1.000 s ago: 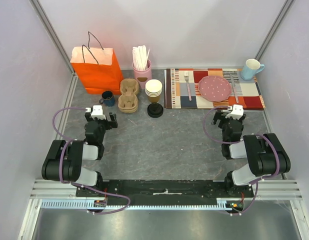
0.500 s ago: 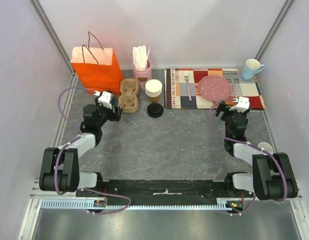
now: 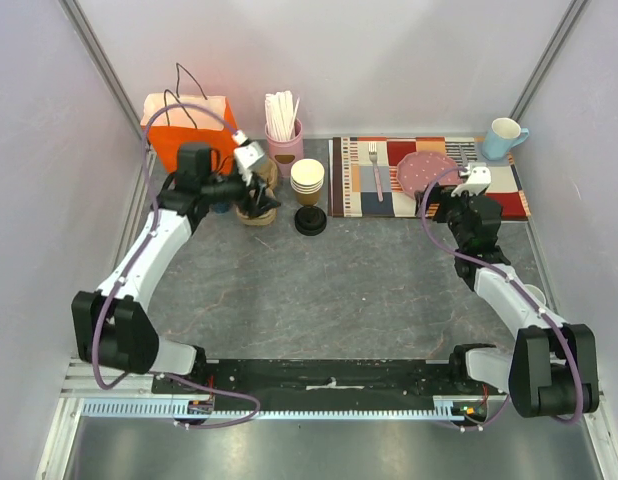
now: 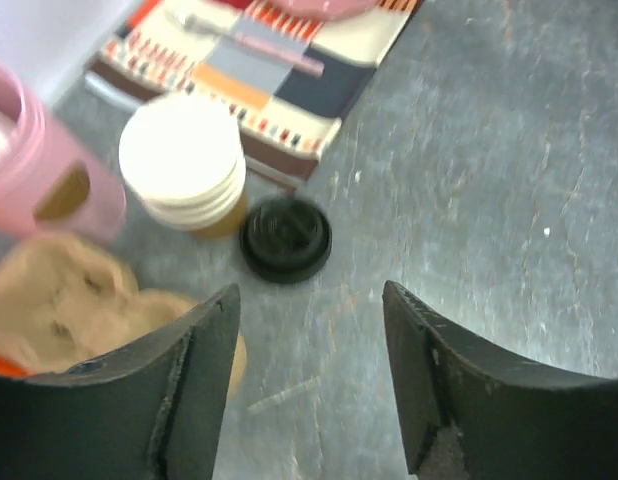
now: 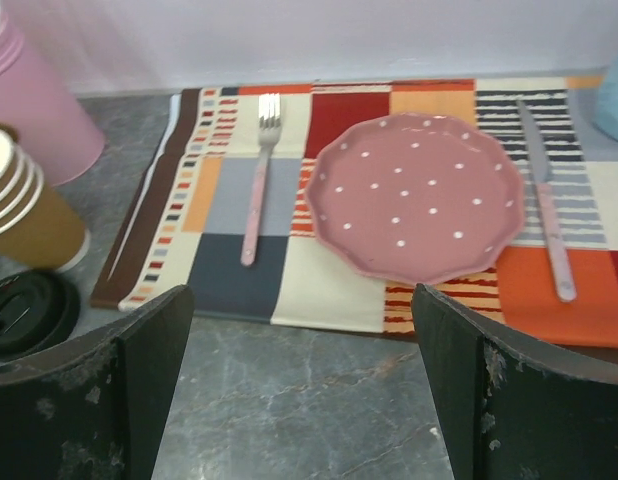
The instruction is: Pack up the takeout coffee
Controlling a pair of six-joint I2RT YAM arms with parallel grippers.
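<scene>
In the last second your left arm has lifted from low at the back-left of the table and moved to the right. Your left gripper (image 4: 311, 300) now hangs over the near end of the pulp cup carrier (image 4: 59, 290). Its fingers have drawn in a little but are apart, with nothing between them.

The black cup lids have not moved. They lie on the table just in front of the stack of lidless paper cups (image 4: 184, 160), between the carrier and the left edge of the striped placemat (image 5: 229, 290). From these angles you see only black lids, with no cup under them. In the left wrist view the lids sit ahead of the finger gap and slightly left of centre, so you are roughly lined up but not yet on them.

Your right arm has also stretched forward toward the placemat. Your right gripper (image 5: 301, 300) is spread wide and empty, facing the pink dotted plate (image 5: 414, 195), with the black lids at the far left of its view.

The task is at the approach: nothing is grasped or packed. The orange paper bag (image 3: 184, 135) waits in the back-left corner. Mind the cup stack and the pink stirrer holder (image 4: 29, 170) as you close in, since both crowd the lids.
</scene>
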